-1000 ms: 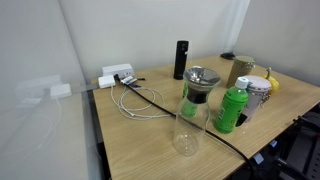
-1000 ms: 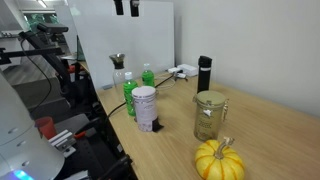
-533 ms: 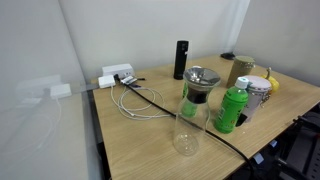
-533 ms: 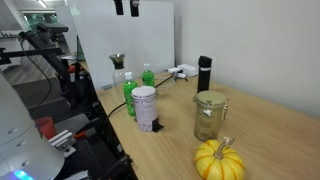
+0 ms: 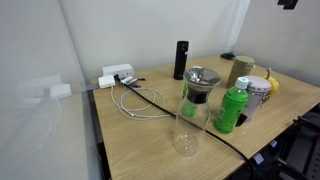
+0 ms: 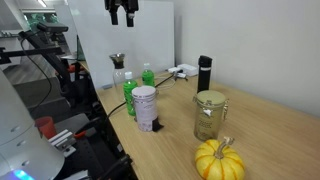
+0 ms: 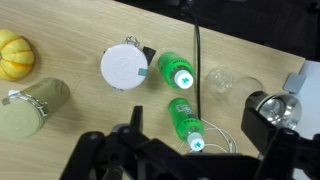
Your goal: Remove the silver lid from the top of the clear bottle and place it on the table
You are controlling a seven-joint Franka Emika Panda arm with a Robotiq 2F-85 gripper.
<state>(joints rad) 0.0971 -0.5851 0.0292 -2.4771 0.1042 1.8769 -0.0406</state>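
The clear bottle (image 5: 189, 122) stands on the table (image 5: 130, 145) with the silver lid (image 5: 202, 76) resting on its dark neck collar. It also shows in an exterior view, where the lid (image 6: 117, 60) tops the bottle (image 6: 119, 79). In the wrist view the lid (image 7: 283, 108) is at the right edge, with the bottle's glass base (image 7: 228, 80) beside it. My gripper (image 6: 124, 14) hangs high above the table, well above the lid, open and empty. Only its edge (image 5: 287, 4) shows at the top of an exterior view. In the wrist view its dark fingers (image 7: 205, 140) frame the bottom.
Two green bottles (image 7: 177, 70) (image 7: 187, 122), a silvery-white can (image 6: 144, 106), a glass jar (image 6: 208, 114), a small pumpkin (image 6: 219, 160) and a slim black cylinder (image 5: 180, 58) stand around. White cables and a power strip (image 5: 117, 75) lie at the table's far end.
My gripper has come down further into view at the top of both exterior views. Nothing on the table has moved.
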